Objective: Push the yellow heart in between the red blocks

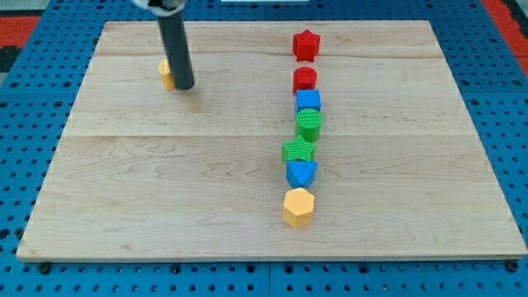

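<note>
**Desk:** What have you got on the yellow heart right now?

**Me:** My tip (183,86) is down on the surface (165,190) near its upper-left area, and the yellow heart (167,74) sits touching it on the view's left side, mostly hidden behind the rod. Only a small yellow sliver shows, so I can't tell which way it points or how its long axis runs.

**Desk:** Claw state?

**Me:** There's no claw on this rig, just the straight dark rod, so nothing to spread or pinch.

**Desk:** And the red blocks?

**Me:** Well off to the view's right of my tip. The red star (306,44) is a bit higher than the tip, and the red cylinder (304,80) sits about level with it, with a bare gap between the two.

**Desk:** Anything below them?

**Me:** A column runs down toward the view's bottom, close-packed: blue cube (308,101) touching the red cylinder, then green cylinder (309,124), green star (298,150), blue triangle (301,172), and an orange-yellow hexagon (299,206) at the end.
</note>
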### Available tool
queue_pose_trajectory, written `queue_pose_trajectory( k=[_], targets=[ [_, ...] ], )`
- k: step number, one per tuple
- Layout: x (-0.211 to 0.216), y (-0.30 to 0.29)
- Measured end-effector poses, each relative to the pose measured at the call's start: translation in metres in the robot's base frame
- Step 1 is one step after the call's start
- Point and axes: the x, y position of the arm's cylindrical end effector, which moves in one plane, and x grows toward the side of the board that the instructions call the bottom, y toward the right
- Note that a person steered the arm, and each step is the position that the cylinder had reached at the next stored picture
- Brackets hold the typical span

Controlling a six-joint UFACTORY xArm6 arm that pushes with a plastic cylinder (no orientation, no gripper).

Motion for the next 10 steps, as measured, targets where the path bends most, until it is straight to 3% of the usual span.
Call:
queue_pose_trajectory(
  k=[1,2,3,4,5,6,8,9,10],
  targets=[
    [0.017,-0.041],
    [-0.031,-0.08],
    [-0.029,-0.063],
    [-0.032,0.01],
    [-0.044,0.013],
    [-0.052,-0.02],
    [-0.075,0.072],
    [-0.112,0.051],
    [-0.118,0.096]
  ],
)
